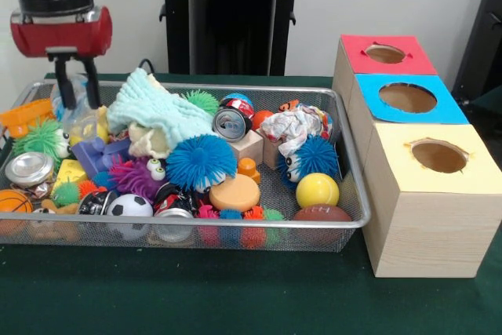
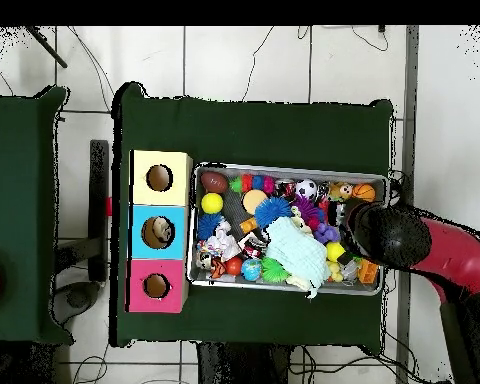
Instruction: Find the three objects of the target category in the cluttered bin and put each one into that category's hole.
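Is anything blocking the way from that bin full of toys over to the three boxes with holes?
Only the wire bin's own side wall, which things must be lifted over. The red box, blue box and yellow box stand right beside it, and nothing covers their holes. The gripper is at the bin's opposite end.

No text, label, brand or number can be read in either view. The can lying in the bin shows only its silver end and red-and-blue side, with any print too small to make out. The crumpled wrapper carries red and dark markings, but no letters can be told. The 3 boxes, red, blue and yellow, bear plain coloured tops with no signs.
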Controlling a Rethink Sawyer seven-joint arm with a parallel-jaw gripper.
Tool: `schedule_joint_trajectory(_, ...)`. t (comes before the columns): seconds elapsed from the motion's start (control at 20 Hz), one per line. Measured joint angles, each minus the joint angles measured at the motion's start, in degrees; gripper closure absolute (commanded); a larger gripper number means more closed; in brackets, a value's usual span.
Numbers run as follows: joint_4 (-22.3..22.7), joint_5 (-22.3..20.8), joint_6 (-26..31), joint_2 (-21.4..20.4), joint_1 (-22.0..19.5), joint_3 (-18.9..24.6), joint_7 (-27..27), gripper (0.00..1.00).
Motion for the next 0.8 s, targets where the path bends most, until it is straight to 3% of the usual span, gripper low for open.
schedule_joint_trajectory(0.3,3.87,3.55,0.06,-4.26,1.5,-0.02,0.0,1.0)
schedule_joint_trajectory(0.8,11.06,10.76,0.05,-11.68,8.06,-0.92,0.03,1.0)
